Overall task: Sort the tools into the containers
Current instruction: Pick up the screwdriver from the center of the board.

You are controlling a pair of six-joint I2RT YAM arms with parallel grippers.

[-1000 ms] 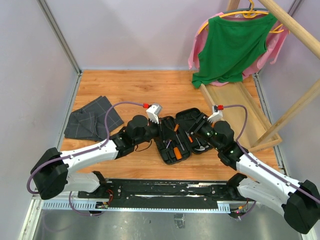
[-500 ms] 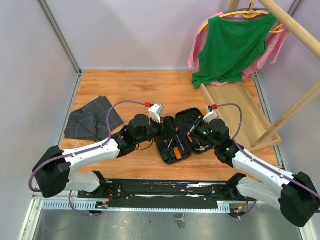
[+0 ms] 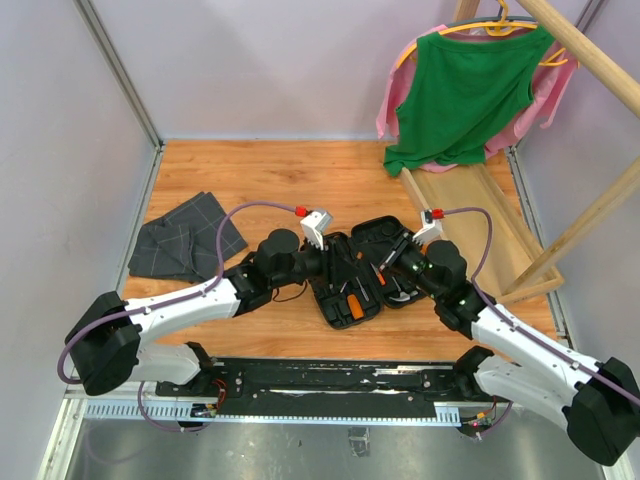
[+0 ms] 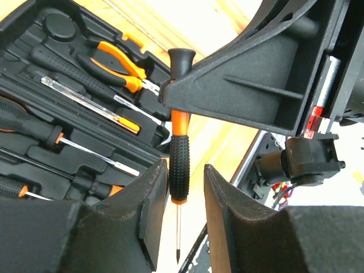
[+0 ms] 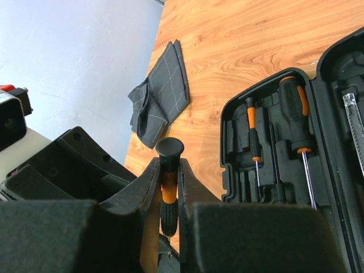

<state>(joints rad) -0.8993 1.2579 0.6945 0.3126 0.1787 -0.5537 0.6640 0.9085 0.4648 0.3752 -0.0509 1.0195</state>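
Observation:
A small screwdriver [image 4: 179, 165] with an orange and black handle hangs tip down above the tool case. My right gripper [image 5: 169, 185] is shut on the upper part of its handle [image 5: 169, 152], and its fingers [image 4: 239, 85] reach in from the right in the left wrist view. My left gripper [image 4: 185, 173] stands open around the lower black grip, with a gap on one side. The open black tool case [image 3: 352, 312] lies between both arms. It holds orange-handled pliers [image 4: 116, 60] and several screwdrivers [image 5: 296, 108] in moulded slots.
A dark grey folded cloth [image 3: 185, 240] lies on the wooden table at the left. A long wooden tray [image 3: 480, 215] leans at the back right under a green shirt [image 3: 465, 90] on a hanger. Slanted wooden poles stand at the right.
My right gripper has closed on the screwdriver's handle. The left jaws have opened off it. Both arms stay over the case.

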